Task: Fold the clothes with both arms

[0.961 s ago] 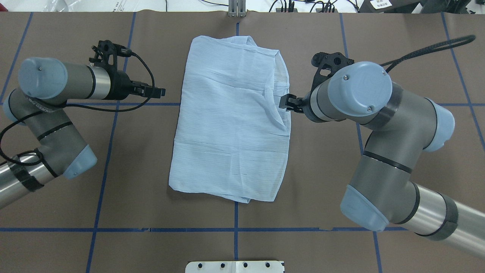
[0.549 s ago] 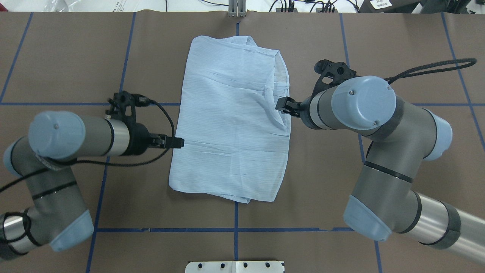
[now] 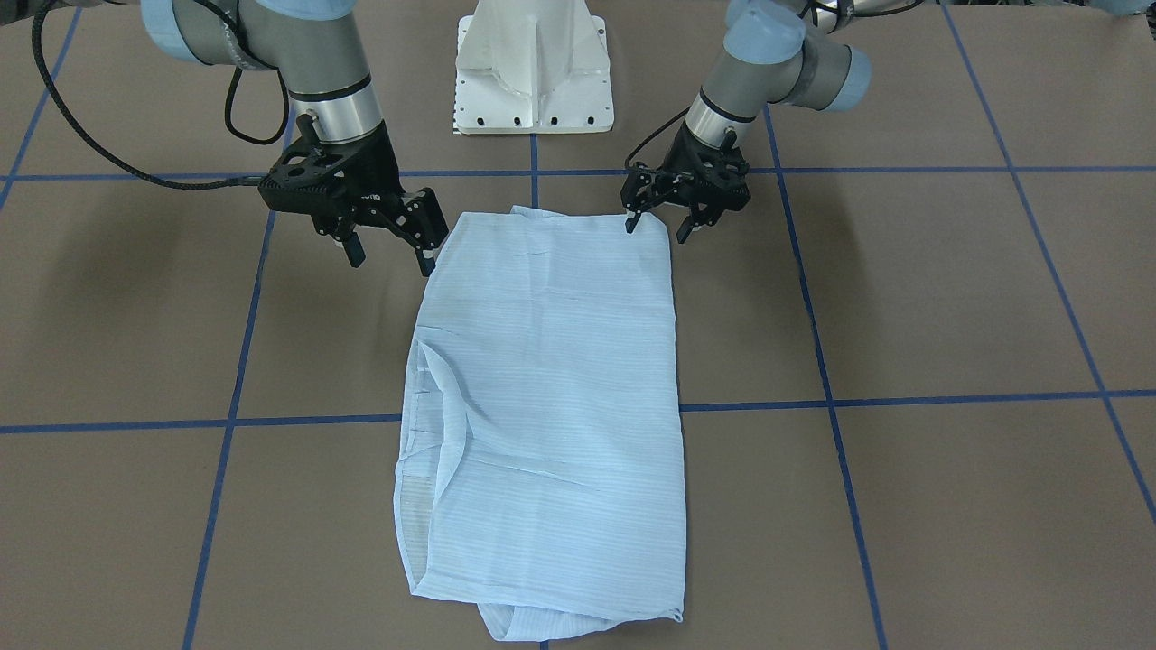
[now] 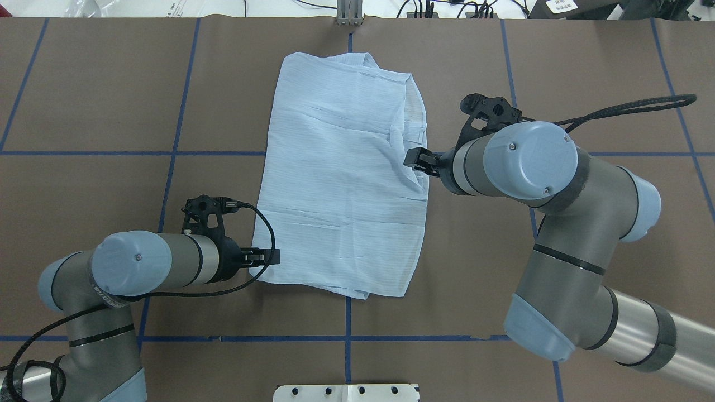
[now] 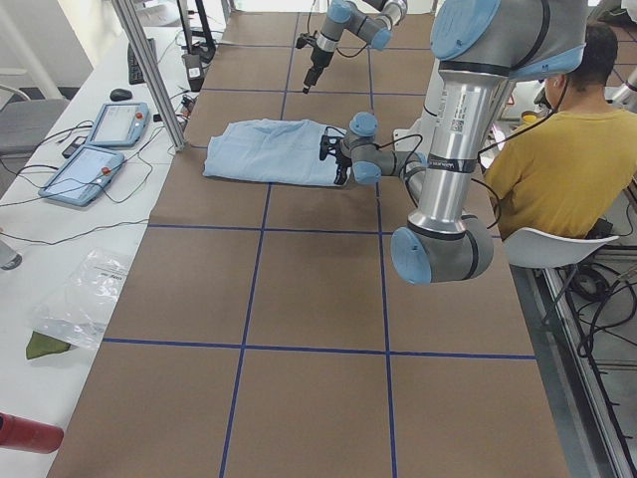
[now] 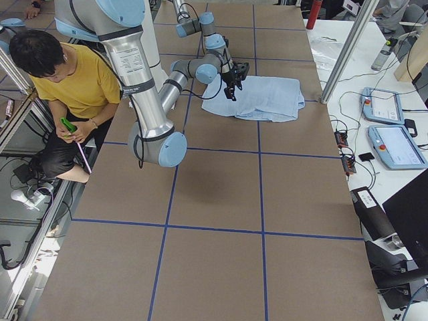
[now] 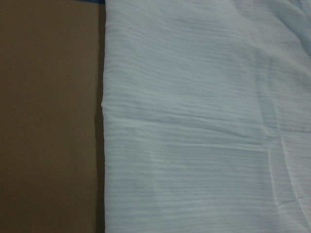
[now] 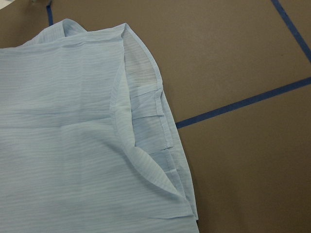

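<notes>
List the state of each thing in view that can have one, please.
shirt: folded into a rectangle, lying flat, not gripped.
left gripper: open, empty, at the shirt's near left corner.
right gripper: open, empty, by the shirt's right edge.

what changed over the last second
The left gripper moved toward the robot along the left edge of the shirt, ending at its near left corner, jaws open and holding nothing. The right gripper barely shifted above the right edge and is also open. The shirt lies as it did.
</notes>
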Tool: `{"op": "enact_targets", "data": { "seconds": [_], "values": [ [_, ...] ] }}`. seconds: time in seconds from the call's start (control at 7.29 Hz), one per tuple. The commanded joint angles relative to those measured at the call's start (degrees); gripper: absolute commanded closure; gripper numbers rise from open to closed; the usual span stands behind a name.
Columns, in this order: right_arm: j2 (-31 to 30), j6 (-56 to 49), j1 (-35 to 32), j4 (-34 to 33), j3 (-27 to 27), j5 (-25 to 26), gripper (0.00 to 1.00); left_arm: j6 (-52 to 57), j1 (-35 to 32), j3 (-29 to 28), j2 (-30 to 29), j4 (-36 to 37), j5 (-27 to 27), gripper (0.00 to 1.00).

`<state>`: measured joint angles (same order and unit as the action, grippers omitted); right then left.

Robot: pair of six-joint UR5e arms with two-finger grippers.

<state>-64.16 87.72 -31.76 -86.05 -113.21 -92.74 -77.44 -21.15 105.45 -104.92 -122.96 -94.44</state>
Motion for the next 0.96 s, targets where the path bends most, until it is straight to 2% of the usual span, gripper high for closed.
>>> {"op": "enact_targets", "data": {
  "seconds": [0.0,0.14,0.41,0.55,0.69,0.82],
  "values": [
    [0.0,-0.01,0.12,0.0,0.01,0.1,0.0,-0.43,0.32,-1.03,-0.02,0.18,0.05,0.18],
    [0.0,-0.01,0.12,0.0,0.1,0.1,0.0,-0.43,0.5,-1.03,-0.03,0.18,0.05,0.2],
    [0.0,-0.01,0.29,0.0,0.18,0.19,0.0,-0.43,1.37,-1.03,-0.03,0.18,0.22,0.35],
    [-0.26,-0.01,0.38,0.0,0.27,0.62,0.0,-0.43,1.46,-1.03,-0.11,0.18,0.22,0.52],
    [-0.61,-0.01,0.55,0.0,0.27,0.8,0.0,-0.43,1.64,-1.03,-0.11,0.18,0.22,0.63],
    [-0.7,-0.01,0.56,0.0,0.27,0.8,0.0,-0.43,2.42,-1.03,-0.2,0.18,0.22,0.63]
  ]
}}
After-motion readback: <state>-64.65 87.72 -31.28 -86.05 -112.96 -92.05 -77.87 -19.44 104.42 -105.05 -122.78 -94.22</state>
